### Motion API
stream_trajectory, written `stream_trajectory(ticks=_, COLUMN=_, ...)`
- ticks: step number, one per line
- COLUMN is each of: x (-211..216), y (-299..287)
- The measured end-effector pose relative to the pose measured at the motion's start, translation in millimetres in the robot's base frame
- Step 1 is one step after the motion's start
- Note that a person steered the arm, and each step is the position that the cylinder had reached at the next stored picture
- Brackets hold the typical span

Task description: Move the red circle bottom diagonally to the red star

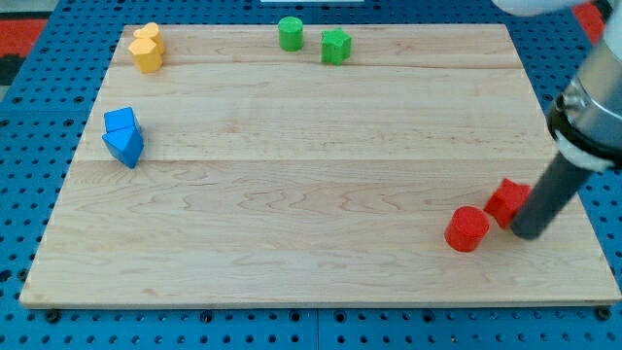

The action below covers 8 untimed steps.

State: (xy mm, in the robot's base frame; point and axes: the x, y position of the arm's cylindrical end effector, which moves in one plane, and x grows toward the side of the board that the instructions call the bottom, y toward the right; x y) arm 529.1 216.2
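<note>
Left to right on your pale wooden bench: two yellow blocks stacked close at the view's top left, a pair of blue angular blocks touching below them, then a green cylinder and green star-shaped block near the top edge. All well apart from the action.

The short red circle block sits lower right, just beside the red star block, already down-left of it. My tip is at the star's right side, partly covering it.

No jaws on this rig, only the rod.

Risk: a straight leftward slide from here shoves the star into the circle and ruins the diagonal. Go around the star first.
</note>
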Motion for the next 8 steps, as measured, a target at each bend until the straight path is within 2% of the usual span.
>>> stream_trajectory(ticks=1, x=-58.0, y=-23.8)
stream_trajectory(ticks=2, x=-75.6, y=-32.4)
stream_trajectory(ticks=6, x=-65.5, y=-41.3)
stream_trajectory(ticks=8, x=-28.7, y=-159.7)
